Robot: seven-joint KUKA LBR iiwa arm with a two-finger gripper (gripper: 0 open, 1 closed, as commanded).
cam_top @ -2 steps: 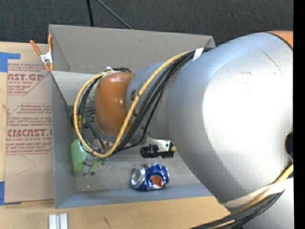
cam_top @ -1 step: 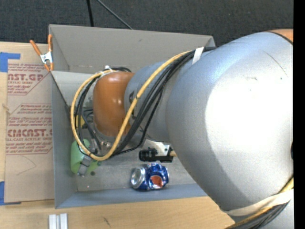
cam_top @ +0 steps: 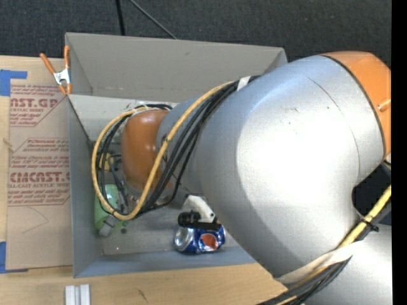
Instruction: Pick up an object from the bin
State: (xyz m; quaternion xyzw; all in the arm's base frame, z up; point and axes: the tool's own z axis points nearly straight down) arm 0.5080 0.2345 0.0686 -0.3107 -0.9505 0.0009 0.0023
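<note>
The arm [cam_top: 286,170] is reaching in from the right and hanging over most of the grey metal bin [cam_top: 82,253], with its orange wrist cover [cam_top: 143,151] and looped cables [cam_top: 102,148] pointing down toward the front-left corner. The pincer [cam_top: 111,221] is sitting low beside the left wall, and I cannot tell whether it is open or closed. A pale green object [cam_top: 103,203] is lying right against it on the wall side, mostly hidden, so its long axis is unclear. A crushed blue drinks can [cam_top: 202,239] is lying well apart to the right along the front wall, long axis running with that wall. The green object looks the nearer candidate.
</note>
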